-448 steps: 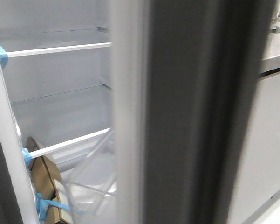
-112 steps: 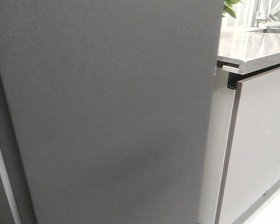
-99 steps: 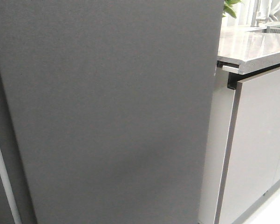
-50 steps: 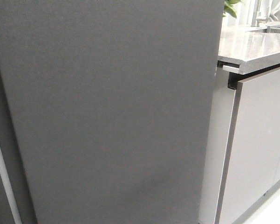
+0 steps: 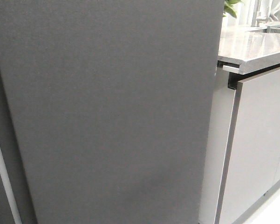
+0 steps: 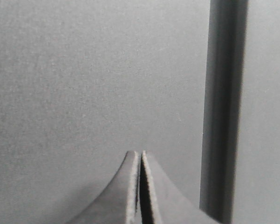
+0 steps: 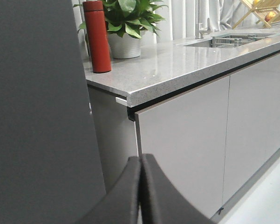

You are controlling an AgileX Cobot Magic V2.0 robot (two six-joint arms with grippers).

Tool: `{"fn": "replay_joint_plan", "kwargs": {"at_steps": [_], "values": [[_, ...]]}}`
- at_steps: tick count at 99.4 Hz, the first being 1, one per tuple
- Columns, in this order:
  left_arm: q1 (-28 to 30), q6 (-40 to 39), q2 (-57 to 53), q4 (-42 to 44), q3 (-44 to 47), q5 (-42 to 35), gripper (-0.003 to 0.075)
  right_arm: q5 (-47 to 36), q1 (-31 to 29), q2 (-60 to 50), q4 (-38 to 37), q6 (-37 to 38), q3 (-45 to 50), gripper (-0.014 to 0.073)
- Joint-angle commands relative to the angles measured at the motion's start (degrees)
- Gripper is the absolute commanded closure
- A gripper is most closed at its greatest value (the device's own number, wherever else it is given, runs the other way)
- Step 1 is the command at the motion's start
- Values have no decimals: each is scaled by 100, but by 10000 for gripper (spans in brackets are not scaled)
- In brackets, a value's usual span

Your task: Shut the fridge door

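Swung round since the earliest frame, when shelves and white lining showed: the fridge door [image 5: 107, 107] now presents its flat charcoal face square to the front camera and hides the interior entirely; over the last second nothing has shifted.

Fridge door: one; tall panel, long axis vertical, filling most of the front view, right edge beside the pale cabinet front [image 5: 256, 149]. A narrow white strip [image 5: 2, 177] shows at the lower left; whether the seal is fully seated cannot be told.

Left gripper [image 6: 140, 156]: one; fingers pressed together, holding nothing, tips pointed straight at the door's grey face [image 6: 93, 79] and seemingly very near it; contact cannot be confirmed. A dark vertical seam [image 6: 223, 107] lies just beside.

Right gripper [image 7: 140, 161]: one; fingers together, empty, with the door [image 7: 37, 116] off to one side.

Judgement: the left arm is nearer; any remaining push runs straight ahead from it, into the panel.

Also present: one stone counter [image 7: 177, 70], one red flask [image 7: 97, 36], one potted plant [image 7: 126, 28], one sink [image 7: 233, 41].
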Motion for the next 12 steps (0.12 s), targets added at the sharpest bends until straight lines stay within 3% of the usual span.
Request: {"fn": "replay_joint_plan", "kwargs": {"at_steps": [1,12], "values": [[33,-25,-59,-28,201,-416,740,-428,-36,-118,22,-62,110,638],[33,-25,-59,-28,201,-416,740,-428,-36,-118,22,-62,110,638]]}}
